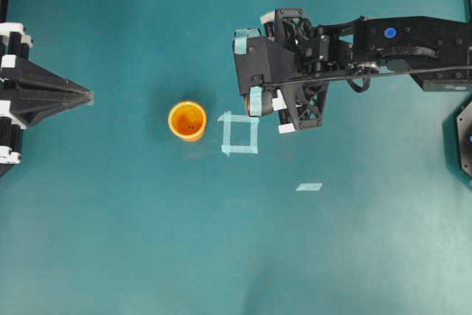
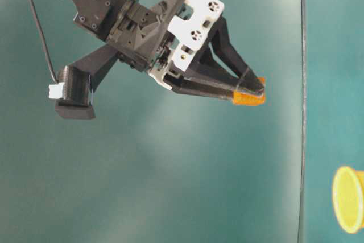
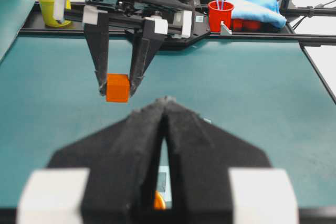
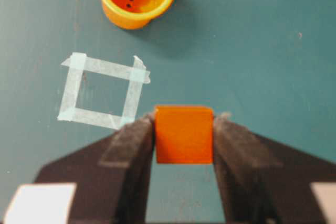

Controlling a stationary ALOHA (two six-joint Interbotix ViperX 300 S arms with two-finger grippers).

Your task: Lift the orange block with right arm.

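Overhead exterior view: the right arm (image 1: 383, 46) is reaching in from the table's right edge, its tilted right gripper (image 3: 116, 85) pinching the orange block (image 4: 184, 134) aloft beside the tape square (image 1: 240, 133), near the cup (image 1: 186, 120).

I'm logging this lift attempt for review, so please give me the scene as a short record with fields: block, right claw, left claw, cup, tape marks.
block: small orange cube, clamped between the fingers, clear of the teal table in the left wrist view
right claw: black claw with white pads, shut on the cube
left claw: black pointed claw, shut, holding nothing, apart from the cup
cup: round orange-yellow plastic cup, upright, beside the tape square
tape marks: pale tape square, nothing inside it; one short tape strip lies apart
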